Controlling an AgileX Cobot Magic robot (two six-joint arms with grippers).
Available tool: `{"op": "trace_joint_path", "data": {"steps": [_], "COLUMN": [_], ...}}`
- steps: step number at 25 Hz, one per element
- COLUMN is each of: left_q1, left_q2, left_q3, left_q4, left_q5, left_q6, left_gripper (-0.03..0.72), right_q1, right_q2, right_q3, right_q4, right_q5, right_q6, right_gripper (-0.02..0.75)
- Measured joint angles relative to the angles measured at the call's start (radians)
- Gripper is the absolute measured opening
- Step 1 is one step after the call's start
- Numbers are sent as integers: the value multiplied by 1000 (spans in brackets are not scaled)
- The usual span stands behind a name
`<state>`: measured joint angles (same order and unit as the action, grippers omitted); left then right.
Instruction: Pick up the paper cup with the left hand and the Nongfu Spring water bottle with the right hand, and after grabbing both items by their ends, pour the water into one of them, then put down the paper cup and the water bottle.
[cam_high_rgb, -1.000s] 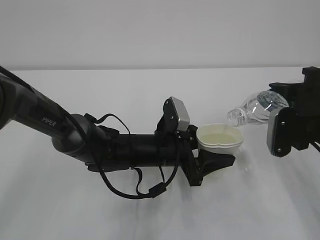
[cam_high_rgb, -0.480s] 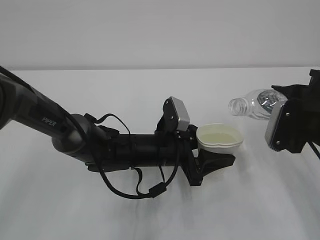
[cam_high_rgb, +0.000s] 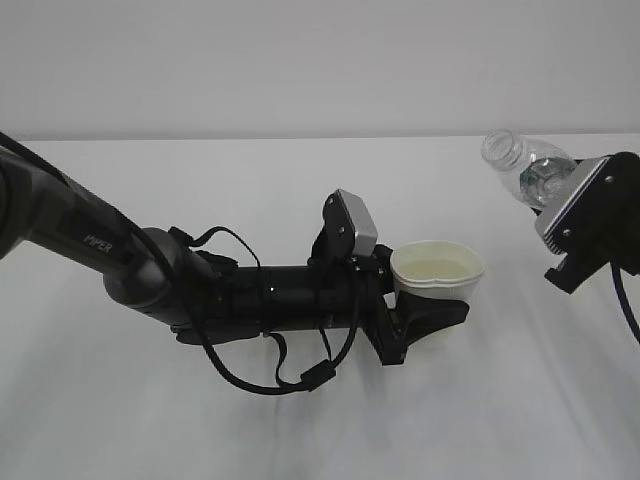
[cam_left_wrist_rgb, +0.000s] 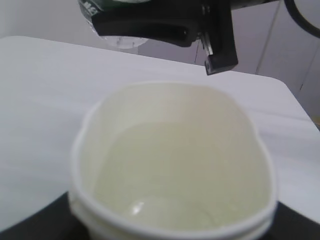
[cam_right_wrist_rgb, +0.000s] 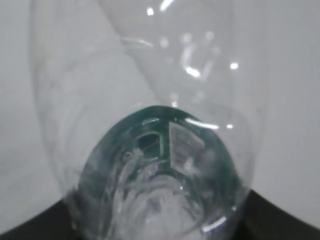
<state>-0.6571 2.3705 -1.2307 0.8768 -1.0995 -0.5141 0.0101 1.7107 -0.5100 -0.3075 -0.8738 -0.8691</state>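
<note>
The arm on the left bears the word "PIPER" (cam_high_rgb: 98, 241). Its gripper (cam_high_rgb: 425, 305) has its jaws pinching the paper cup (cam_high_rgb: 437, 272), squeezing the rim oval; water (cam_left_wrist_rgb: 175, 175) lies inside, so the pour looks done. To the right, the right hand (cam_high_rgb: 585, 215) clamps the water bottle (cam_high_rgb: 525, 165) by its base, neck tilted up and away from the cup. Its green label (cam_right_wrist_rgb: 160, 145) carries no readable writing. Both things are not yet put down.

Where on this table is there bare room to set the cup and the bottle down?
The white table is bare in front of the cup and under the bottle held by the right gripper, also along the far edge. It is crowded on the left, where the left gripper and its arm reach across.
</note>
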Motion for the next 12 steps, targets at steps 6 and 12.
{"op": "trace_joint_path", "data": {"steps": [6, 12], "left_q1": [0, 0], "left_q2": [0, 0], "left_q3": [0, 0], "left_q4": [-6, -6], "left_q5": [0, -16], "left_q6": [0, 0], "left_gripper": [430, 430], "right_q1": [0, 0], "right_q2": [0, 0], "right_q3": [0, 13], "right_q4": [9, 27], "right_q5": [-66, -156], "right_q6": [203, 423], "right_gripper": [375, 375]}}
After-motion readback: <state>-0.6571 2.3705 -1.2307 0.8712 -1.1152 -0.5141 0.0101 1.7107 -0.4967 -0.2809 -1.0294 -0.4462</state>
